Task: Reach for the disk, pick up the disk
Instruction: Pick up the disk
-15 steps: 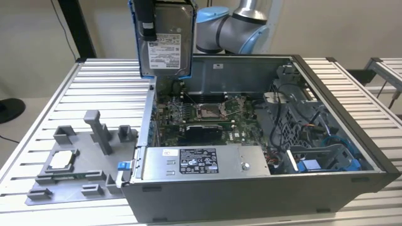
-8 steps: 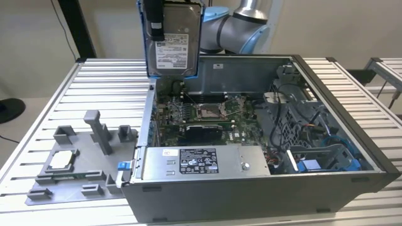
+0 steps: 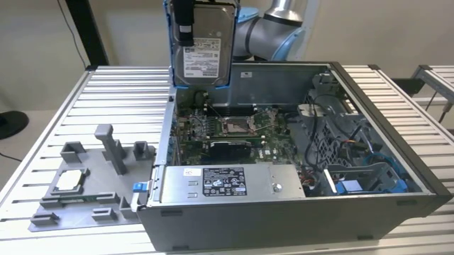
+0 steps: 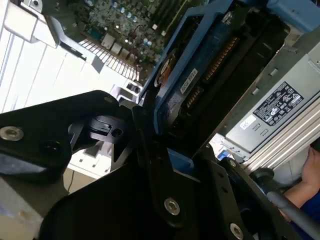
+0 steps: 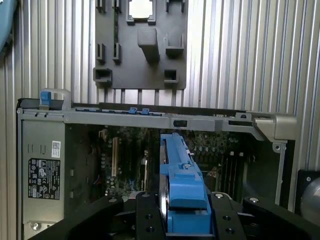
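Note:
The disk [image 3: 204, 56], a silver drive with a white label in a blue bracket, hangs upright in the air above the back wall of the open computer case [image 3: 284, 212]. My gripper [image 3: 188, 32] is shut on it, and one black finger [image 3: 185, 24] runs down its labelled face. In the first wrist view the disk's blue bracket [image 5: 181, 175] stands edge-on between my gripper's [image 5: 182, 207] black fingers, over the motherboard. The second wrist view shows the disk [image 4: 187, 82] edge-on, clamped in my gripper [image 4: 170, 145].
The case holds a motherboard [image 3: 227, 127], a long grey box with a label [image 3: 227, 183] and blue drive bays [image 3: 362, 180]. A grey fixture plate [image 3: 78, 186] carrying a small square chip [image 3: 69, 180] lies on the slatted table [image 3: 120, 95] at the exterior view's left. A person's hand [image 4: 312, 172] is near the case.

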### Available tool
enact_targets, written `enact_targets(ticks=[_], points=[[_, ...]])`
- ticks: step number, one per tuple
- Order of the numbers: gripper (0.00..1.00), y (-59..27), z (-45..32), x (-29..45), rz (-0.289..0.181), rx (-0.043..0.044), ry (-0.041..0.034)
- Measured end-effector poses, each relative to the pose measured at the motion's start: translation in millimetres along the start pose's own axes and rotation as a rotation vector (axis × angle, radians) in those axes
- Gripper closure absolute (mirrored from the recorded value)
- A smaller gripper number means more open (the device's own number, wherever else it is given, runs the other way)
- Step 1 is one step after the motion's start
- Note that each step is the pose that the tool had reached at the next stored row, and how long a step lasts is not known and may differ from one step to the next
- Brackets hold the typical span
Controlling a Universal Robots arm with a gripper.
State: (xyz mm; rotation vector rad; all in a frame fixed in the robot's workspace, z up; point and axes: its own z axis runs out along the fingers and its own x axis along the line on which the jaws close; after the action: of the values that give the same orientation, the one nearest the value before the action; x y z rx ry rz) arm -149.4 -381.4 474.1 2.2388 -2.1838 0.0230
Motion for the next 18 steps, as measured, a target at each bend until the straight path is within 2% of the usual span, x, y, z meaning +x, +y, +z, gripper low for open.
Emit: enact_targets(ticks=[8, 18], points=[[1.00, -25.0, 0.0, 0.6, 0.000, -0.0011, 0.0001], [1.00, -45.1, 0.0, 0.8, 0.000, -0.0011, 0.0001]])
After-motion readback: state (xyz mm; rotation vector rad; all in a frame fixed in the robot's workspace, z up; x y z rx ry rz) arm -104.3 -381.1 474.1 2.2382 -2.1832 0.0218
